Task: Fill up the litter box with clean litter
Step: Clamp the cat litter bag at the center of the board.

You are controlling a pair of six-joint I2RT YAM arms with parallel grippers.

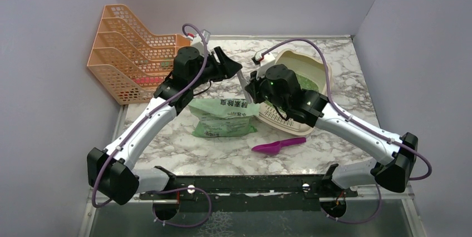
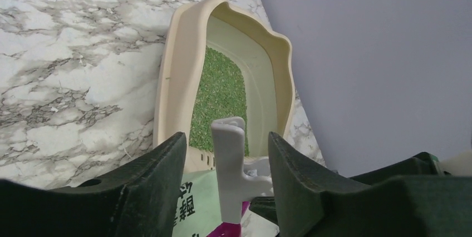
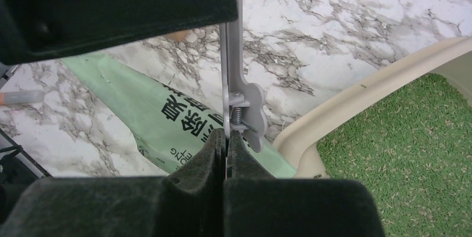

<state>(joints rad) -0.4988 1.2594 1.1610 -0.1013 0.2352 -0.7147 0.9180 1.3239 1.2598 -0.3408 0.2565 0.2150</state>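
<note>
Two sets of jaws at one grey clip (image 3: 240, 100): right gripper (image 3: 225, 137) pinched tight on it, left gripper (image 2: 227, 142) spread wide astride it, gaps either side. Some clean litter (image 2: 220, 92) lies in the litter box (image 2: 178, 53); the bag (image 1: 222, 117) lies beside it on the tabletop (image 1: 222, 159). Judged: clip handover; left must close next.

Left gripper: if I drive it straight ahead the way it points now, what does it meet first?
The grey clip, centred ahead of the open left gripper and pinched by the right gripper. Beyond it lies the litter box; depth is unclear.
</note>
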